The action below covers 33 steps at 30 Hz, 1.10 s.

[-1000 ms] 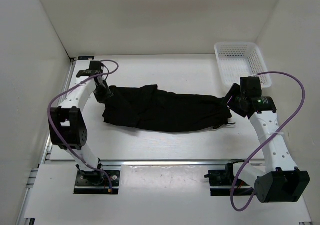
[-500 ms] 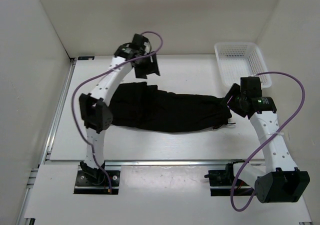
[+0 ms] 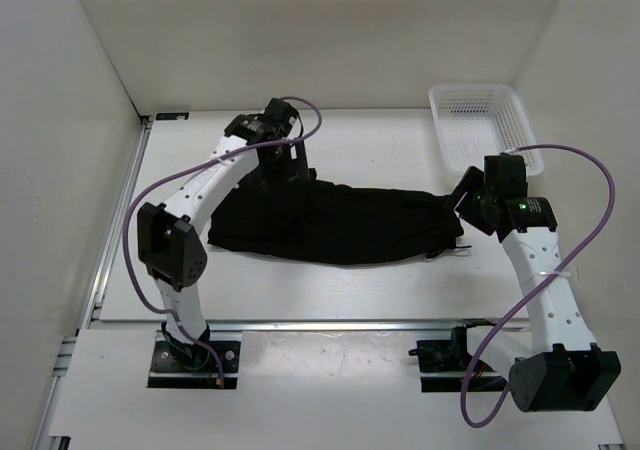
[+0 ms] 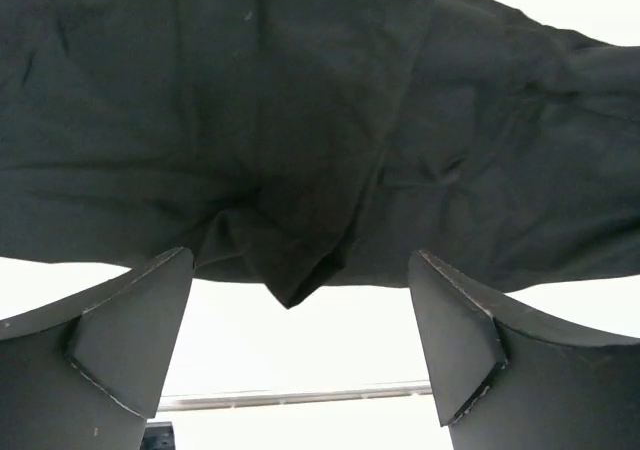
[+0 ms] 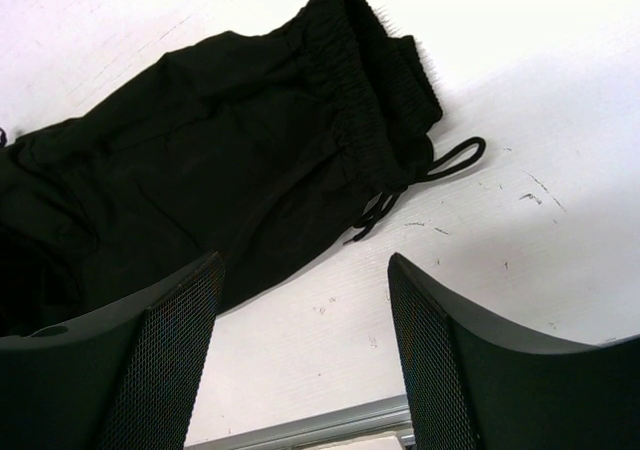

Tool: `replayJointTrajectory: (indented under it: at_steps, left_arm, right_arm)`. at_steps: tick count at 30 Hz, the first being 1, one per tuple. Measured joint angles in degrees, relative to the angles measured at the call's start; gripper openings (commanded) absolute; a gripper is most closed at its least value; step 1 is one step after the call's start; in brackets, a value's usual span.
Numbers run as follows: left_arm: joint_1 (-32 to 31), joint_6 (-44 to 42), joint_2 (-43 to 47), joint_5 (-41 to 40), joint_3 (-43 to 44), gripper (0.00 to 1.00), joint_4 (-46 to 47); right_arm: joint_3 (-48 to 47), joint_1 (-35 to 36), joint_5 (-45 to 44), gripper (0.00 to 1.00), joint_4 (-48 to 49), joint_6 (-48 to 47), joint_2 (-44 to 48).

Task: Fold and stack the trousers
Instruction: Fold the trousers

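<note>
The black trousers (image 3: pixel 335 225) lie in a long bundle across the middle of the table, waist end to the right. My left gripper (image 3: pixel 283 165) hovers open over their far left part. In the left wrist view the cloth (image 4: pixel 300 120) fills the upper frame, a folded corner (image 4: pixel 290 290) points down between the wide-apart fingers, and the left gripper (image 4: pixel 300 340) holds nothing. My right gripper (image 3: pixel 467 192) is beside the waist end, open and empty (image 5: pixel 305 340). The elastic waistband (image 5: pixel 370 80) and its black cord (image 5: pixel 420 180) lie just ahead of it.
A white mesh basket (image 3: pixel 485 125) stands at the back right corner. White walls close in the table on the left, back and right. A metal rail (image 3: pixel 350 323) runs along the near edge in front of the arm bases.
My left gripper opened and let go of the trousers' left end, then swung up and right to the far side of the cloth. The right arm has barely moved.
</note>
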<state>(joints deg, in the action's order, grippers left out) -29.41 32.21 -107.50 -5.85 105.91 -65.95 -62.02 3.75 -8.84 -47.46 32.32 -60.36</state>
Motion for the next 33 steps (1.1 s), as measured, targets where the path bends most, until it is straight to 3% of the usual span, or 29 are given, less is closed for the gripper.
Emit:
replayJointTrajectory:
  at_steps: [3, 8, 12, 15, 16, 21, 33]
  left_arm:
    - [-0.68, 0.61, 1.01, -1.73, -3.32, 1.00, 1.14]
    - [-3.61, 1.99, -6.40, -4.22, -5.05, 1.00, 4.24]
    - [-5.68, 3.17, -13.20, -5.97, -5.01, 0.89, 5.77]
    - [-6.69, 4.68, -15.89, -7.82, -5.01, 0.63, 6.16]
    - [-6.86, 4.94, -16.28, -8.46, -5.01, 0.40, 6.14]
    - [-7.15, 6.49, -16.26, -11.56, -3.65, 0.14, 3.87]
    - [-9.46, 3.82, -6.69, -11.28, -2.71, 0.10, -2.12]
  right_arm:
    - [0.00, 0.00, 0.28, 0.72, 0.00, 0.00, 0.00]
    - [1.03, 0.00, 0.48, 0.72, 0.44, 0.00, 0.17]
    - [2.19, 0.00, 0.59, 0.72, 0.44, 0.00, 0.90]
    - [2.25, 0.00, 0.61, 0.72, 0.46, 0.00, 1.49]
    - [2.25, 0.00, 0.61, 0.72, 0.42, 0.00, 1.66]
    - [2.25, 0.00, 0.35, 0.72, 0.42, -0.07, 1.81]
    - [2.25, -0.52, 0.13, 0.72, 0.39, -0.85, 1.81]
